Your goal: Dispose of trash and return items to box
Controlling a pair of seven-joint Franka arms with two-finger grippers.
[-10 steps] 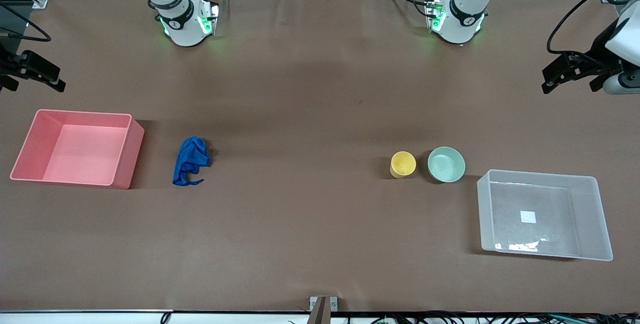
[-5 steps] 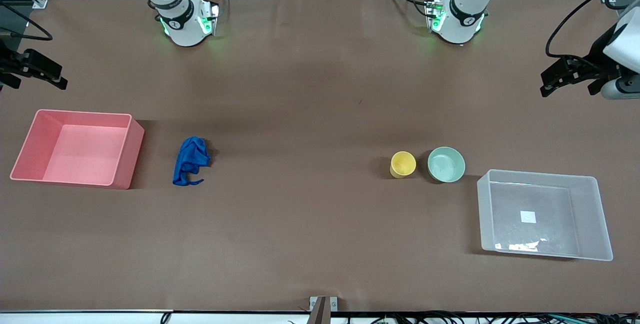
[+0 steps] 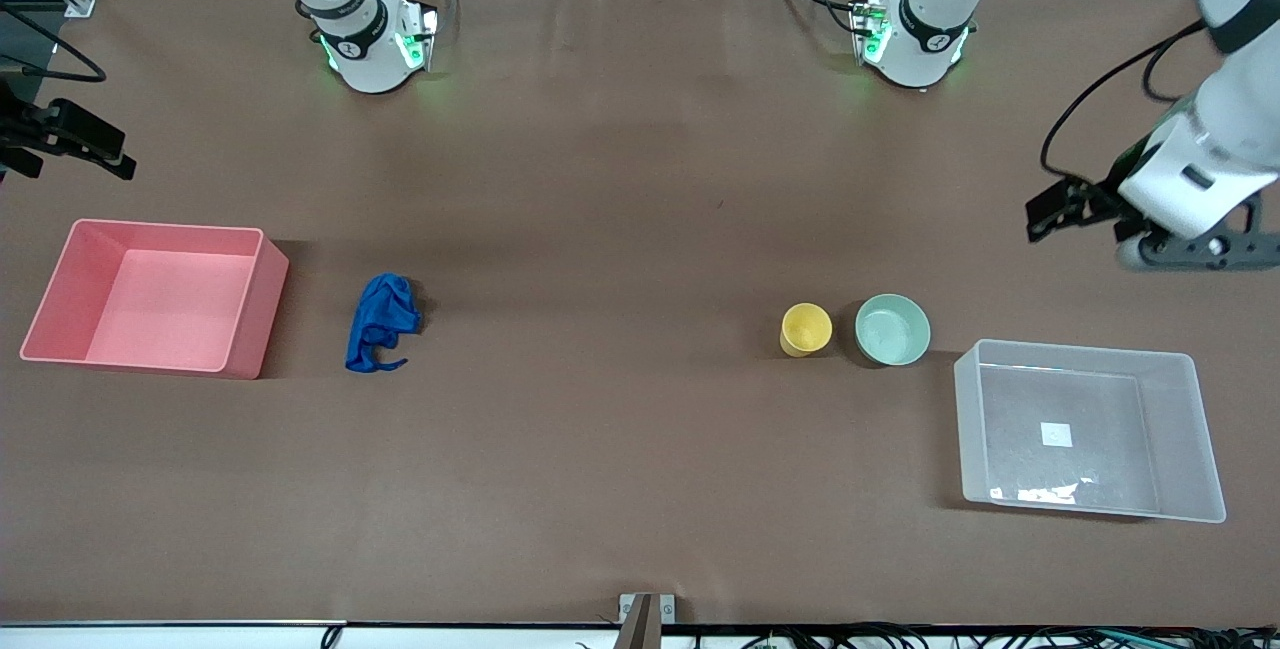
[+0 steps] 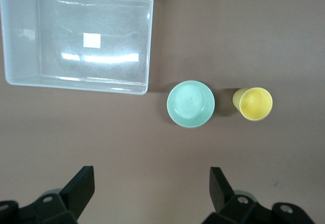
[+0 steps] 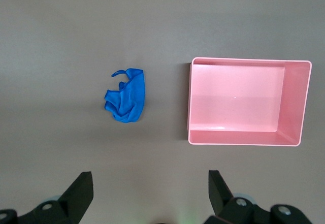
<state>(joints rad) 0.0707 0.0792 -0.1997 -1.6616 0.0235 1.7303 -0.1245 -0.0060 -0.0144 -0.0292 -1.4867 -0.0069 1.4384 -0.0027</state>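
The blue trash wad point(image 3: 380, 321) lies on the table beside the pink bin point(image 3: 60, 299); it also shows in the right wrist view point(image 5: 127, 96). The yellow cup point(image 3: 806, 328) and the mint-green bowl point(image 3: 892, 329) stand side by side, upright, near the clear box point(image 3: 1190, 429). The left wrist view shows the cup point(image 4: 253, 103), the bowl point(image 4: 191, 103) and the box point(image 4: 117, 31). My left gripper point(image 3: 1060, 209) is up over bare table at the left arm's end, open and empty point(image 4: 151, 183). My right gripper point(image 3: 80, 144) waits over the right arm's end, open and empty point(image 5: 151, 186).
The pink bin point(image 5: 238, 102) is empty, at the right arm's end. The clear box holds only a white square label point(image 3: 1056, 435) on its floor. The two arm bases point(image 3: 370, 39) point(image 3: 915, 34) stand at the table's edge farthest from the front camera.
My left arm has swung in over the table from its end, its gripper now closer to the cup and bowl. The right arm and all objects are still.
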